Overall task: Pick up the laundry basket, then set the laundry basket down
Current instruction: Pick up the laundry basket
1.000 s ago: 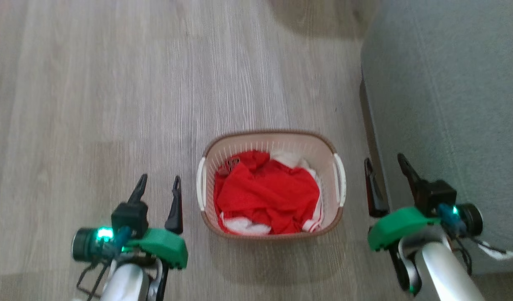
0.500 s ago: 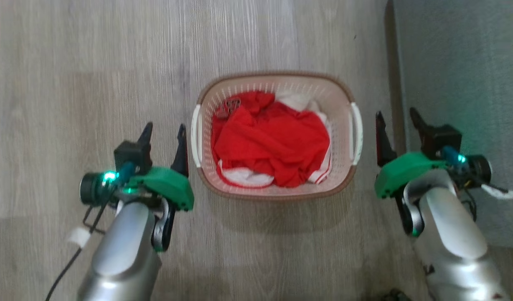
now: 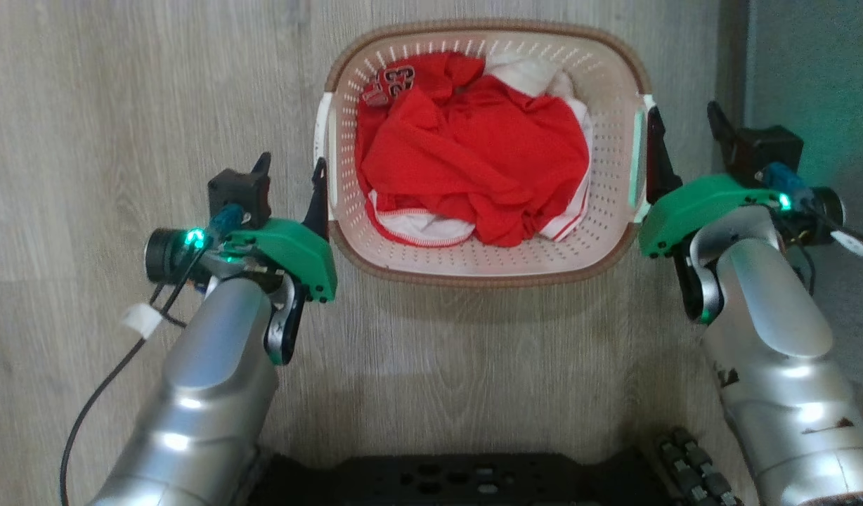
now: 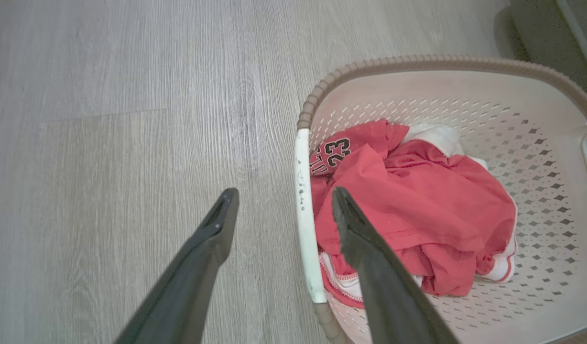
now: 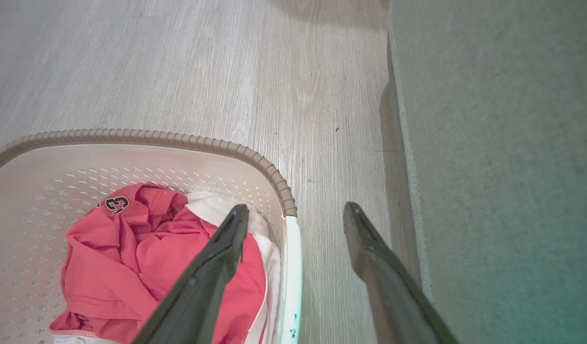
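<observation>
the pale wood-look floor (image 3: 122,105) takes up the left of the head view. on it stands one laundry basket (image 3: 474,275), upright, at the top middle of that view, with the robot's two arms reaching up either side of it.

the left gripper (image 3: 292,163) has its two dark fingers spread wide and holds nothing. in the left wrist view this gripper (image 4: 284,193) straddles the basket's left handle (image 4: 303,191): one finger over bare floor, the other over the clothes inside, and the white handle runs between them. whether either finger touches the handle cannot be told.

the basket (image 4: 418,61) has one brown woven-look rim, cream perforated walls and two white side handles. inside lies one crumpled red garment (image 3: 474,154) with a "23" patch, and some white cloth (image 3: 537,70) behind and under it; how many white pieces there are cannot be told.

the right gripper (image 3: 683,111) is also wide open and empty. in the right wrist view it (image 5: 296,208) straddles the right handle (image 5: 291,277), one finger above the clothes, the other over the strip of floor beside the basket (image 5: 155,136).

one grey upholstered piece of furniture (image 3: 811,70) stands just right of that strip.
</observation>
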Controlling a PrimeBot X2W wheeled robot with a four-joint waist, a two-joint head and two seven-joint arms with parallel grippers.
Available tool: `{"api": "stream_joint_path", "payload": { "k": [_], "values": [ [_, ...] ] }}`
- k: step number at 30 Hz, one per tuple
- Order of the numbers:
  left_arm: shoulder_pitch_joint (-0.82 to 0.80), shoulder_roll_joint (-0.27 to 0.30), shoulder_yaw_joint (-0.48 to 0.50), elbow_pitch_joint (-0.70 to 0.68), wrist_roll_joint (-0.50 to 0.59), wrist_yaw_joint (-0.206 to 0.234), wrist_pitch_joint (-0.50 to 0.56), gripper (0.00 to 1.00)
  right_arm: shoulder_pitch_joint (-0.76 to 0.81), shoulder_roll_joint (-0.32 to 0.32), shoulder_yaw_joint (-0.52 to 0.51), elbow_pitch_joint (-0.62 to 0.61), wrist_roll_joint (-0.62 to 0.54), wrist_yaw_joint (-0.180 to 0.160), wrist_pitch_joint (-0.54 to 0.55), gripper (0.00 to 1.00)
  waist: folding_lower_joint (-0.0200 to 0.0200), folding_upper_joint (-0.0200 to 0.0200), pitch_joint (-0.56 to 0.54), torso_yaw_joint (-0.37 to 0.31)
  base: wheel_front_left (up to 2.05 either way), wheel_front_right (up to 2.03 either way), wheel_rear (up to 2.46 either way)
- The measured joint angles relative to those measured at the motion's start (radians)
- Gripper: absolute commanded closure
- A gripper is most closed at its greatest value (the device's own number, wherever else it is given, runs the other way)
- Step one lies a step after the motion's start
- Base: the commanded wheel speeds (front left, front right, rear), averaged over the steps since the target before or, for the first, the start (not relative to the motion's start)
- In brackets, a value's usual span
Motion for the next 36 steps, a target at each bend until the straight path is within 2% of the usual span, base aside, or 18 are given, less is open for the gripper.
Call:
{"api": "stream_joint_path", "payload": {
  "k": [18, 28, 36],
  "values": [
    [-0.175, -0.002, -0.154, 0.096, -0.090, 0.011, -0.001, 0.00, -0.101, -0.009, -0.008, 0.049, -0.010, 0.000, 0.000, 0.00, -0.0001, 0.0000, 0.170, 0.018, 0.00, 0.00, 0.00],
    [-0.231, -0.003, -0.200, 0.183, -0.126, 0.019, -0.001, 0.00, -0.115, -0.010, 0.017, 0.086, 0.005, 0.000, 0.000, 0.00, -0.0001, 0.0000, 0.201, 0.015, 0.00, 0.00, 0.00],
    [-0.265, -0.003, -0.250, 0.192, -0.155, 0.024, -0.001, 0.00, -0.132, -0.011, 0.027, 0.124, 0.009, 0.000, 0.000, 0.00, -0.0003, 0.0000, 0.213, 0.018, 0.00, 0.00, 0.00]
  ]
}}
